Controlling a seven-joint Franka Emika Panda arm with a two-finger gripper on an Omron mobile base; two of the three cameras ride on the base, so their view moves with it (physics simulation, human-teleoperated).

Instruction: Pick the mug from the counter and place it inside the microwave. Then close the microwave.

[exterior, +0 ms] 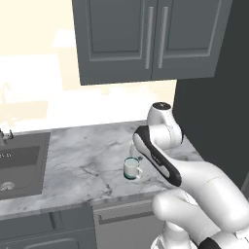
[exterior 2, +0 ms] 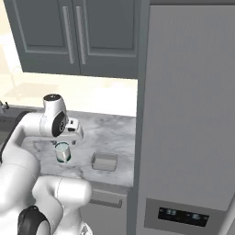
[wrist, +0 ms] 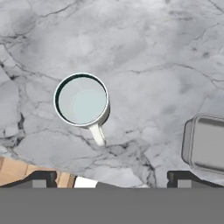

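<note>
Mug, pale with teal rim, seemingly empty, stands upright.

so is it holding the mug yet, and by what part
Nothing is held. The gripper hangs open above the counter; the mug stands free, untouched.

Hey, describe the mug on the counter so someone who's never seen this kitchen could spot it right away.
Start at the marble-veined counter between the sink and the tall grey fridge. Near its front edge, under the robot's open gripper, stands the mug, upright. Unlike the shallow rectangular grey tray beside it, it is round and pale, with a dark teal rim and a side handle.
</note>
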